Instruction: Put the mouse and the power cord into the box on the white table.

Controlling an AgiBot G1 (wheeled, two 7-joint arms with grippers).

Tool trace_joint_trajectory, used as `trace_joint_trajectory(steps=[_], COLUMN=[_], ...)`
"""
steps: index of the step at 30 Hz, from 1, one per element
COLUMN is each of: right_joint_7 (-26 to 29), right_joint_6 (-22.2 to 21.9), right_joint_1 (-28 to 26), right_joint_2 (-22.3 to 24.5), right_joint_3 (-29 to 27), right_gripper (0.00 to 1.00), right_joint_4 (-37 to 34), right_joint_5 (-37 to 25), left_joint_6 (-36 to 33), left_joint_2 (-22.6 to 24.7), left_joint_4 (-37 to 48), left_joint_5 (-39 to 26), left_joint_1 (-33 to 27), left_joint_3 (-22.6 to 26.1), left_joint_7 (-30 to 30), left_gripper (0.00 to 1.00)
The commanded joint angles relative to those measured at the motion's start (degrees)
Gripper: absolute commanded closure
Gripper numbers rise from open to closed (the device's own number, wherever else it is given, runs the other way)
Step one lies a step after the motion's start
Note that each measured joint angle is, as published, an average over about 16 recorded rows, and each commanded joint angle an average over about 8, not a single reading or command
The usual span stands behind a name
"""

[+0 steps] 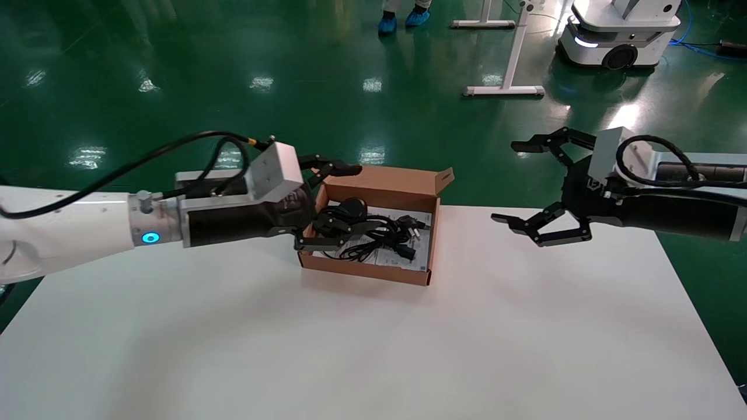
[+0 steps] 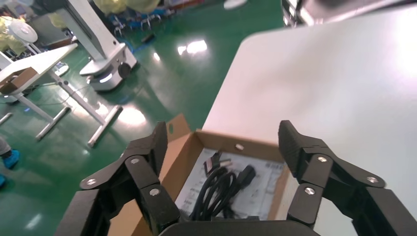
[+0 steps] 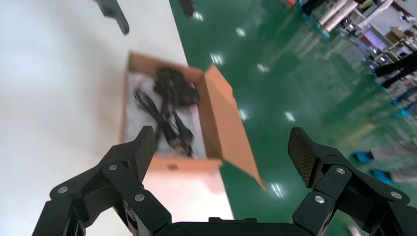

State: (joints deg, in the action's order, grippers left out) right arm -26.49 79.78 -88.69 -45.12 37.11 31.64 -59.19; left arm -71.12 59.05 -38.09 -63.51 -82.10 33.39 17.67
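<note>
Your left end effector (image 1: pixel 330 204) hangs spread wide, empty, over the box's (image 1: pixel 373 272) near-left end. Inside lie the mouse (image 1: pixel 352 207) and the power cord (image 1: pixel 385 233). Your right end effector (image 1: pixel 540 189), also spread empty, hovers beside the box above the desk (image 1: pixel 373 350).

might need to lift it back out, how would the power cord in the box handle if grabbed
The power cord lies in loose loops inside the box, so it would probably sag and trail. Its chunky plug likely swings as the heavy end. Its loops seem to overlap the mouse, which could drag along.
</note>
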Motion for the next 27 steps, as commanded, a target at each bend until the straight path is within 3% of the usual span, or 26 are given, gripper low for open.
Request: trace_joint_trajectory(steps=[1, 27], right_joint_7=[2.2, 30.3], right_joint_6=[0.3, 4.8], right_joint_1=[1.6, 22.1], right_joint_2=[0.6, 8.2], right_joint_3=[-1.2, -17.2], right_gripper=[0.0, 0.0], right_joint_4=[2.4, 34.2], right_joint_5=[1.0, 14.1], left_joint_6=[-0.9, -12.2], left_joint_2=[-1.4, -20.1], left_joint_4=[-2.1, -29.7], left_joint_5=[1.3, 18.1], left_joint_1=[1.2, 17.2], left_joint_3=[-1.0, -14.6], left_joint_7=[-1.7, -23.8], left_gripper=[0.0, 0.0])
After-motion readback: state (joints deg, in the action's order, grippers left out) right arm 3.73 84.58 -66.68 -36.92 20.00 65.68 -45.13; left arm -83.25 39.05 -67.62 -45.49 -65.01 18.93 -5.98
